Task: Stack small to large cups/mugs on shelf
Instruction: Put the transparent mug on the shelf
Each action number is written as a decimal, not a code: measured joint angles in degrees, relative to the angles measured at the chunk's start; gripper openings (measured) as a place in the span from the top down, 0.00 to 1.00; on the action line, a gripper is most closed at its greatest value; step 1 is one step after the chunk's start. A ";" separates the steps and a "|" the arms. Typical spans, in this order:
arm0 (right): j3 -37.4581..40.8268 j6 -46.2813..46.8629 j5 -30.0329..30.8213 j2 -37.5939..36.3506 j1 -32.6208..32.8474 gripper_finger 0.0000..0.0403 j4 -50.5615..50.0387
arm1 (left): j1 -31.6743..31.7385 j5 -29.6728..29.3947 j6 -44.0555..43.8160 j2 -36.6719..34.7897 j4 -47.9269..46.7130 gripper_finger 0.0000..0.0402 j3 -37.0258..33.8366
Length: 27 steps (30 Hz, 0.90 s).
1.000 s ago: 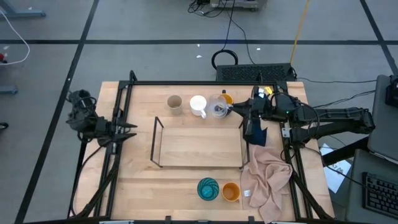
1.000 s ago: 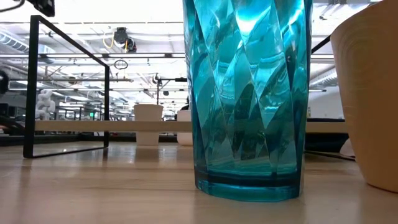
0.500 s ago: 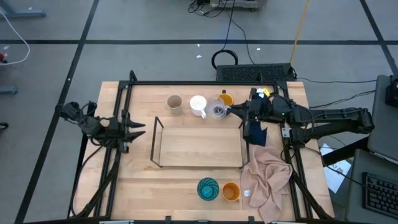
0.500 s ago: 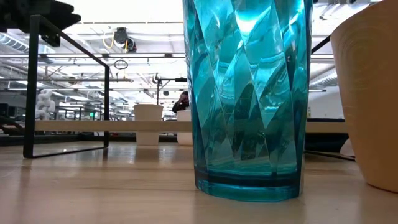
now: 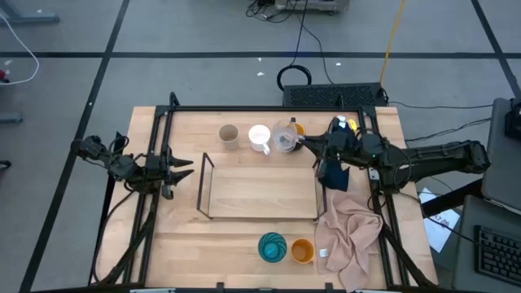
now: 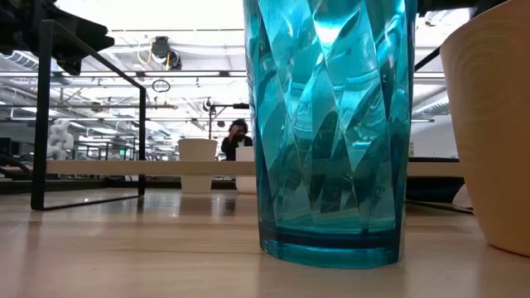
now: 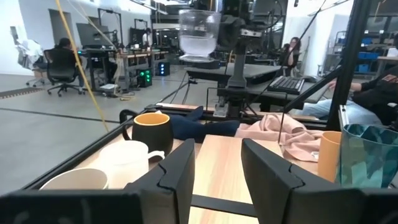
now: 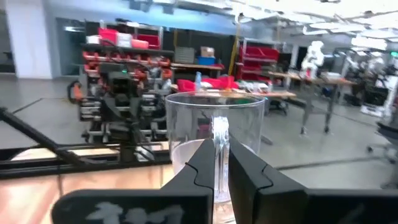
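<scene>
Left claw [image 5: 186,167], part open, has swung toward shelf [image 5: 260,192]; right claw [image 5: 299,143] grips clear glass [image 5: 285,139] aloft; shelf bare, nothing stacked.

Overhead looks down; low view (tabletop) level.

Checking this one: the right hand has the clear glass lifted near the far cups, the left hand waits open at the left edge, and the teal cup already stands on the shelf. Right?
Not quite. The teal cup is not on the shelf; the high view shows it on the tabletop at the near edge, beside the small orange cup. The rest holds: the right hand grips the clear glass lifted, and the left hand waits open at the left edge.
</scene>
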State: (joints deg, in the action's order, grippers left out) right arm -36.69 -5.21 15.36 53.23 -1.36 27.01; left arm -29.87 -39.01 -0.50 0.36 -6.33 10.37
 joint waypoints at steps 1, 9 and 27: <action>0.00 -0.16 -0.05 0.00 0.30 0.98 -0.10 | 0.00 -0.02 -0.06 0.00 0.00 0.67 0.00; 0.00 1.39 -0.11 0.04 0.50 0.98 -2.18 | -0.02 -0.02 -1.28 0.00 -0.06 0.67 0.02; 2.94 6.71 -0.51 0.00 1.09 0.98 -7.12 | -0.02 -0.05 -2.10 0.00 0.51 0.67 0.04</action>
State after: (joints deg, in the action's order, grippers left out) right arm -33.75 1.50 14.85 53.23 -0.27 19.89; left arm -29.89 -39.06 -2.61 0.36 -5.82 10.41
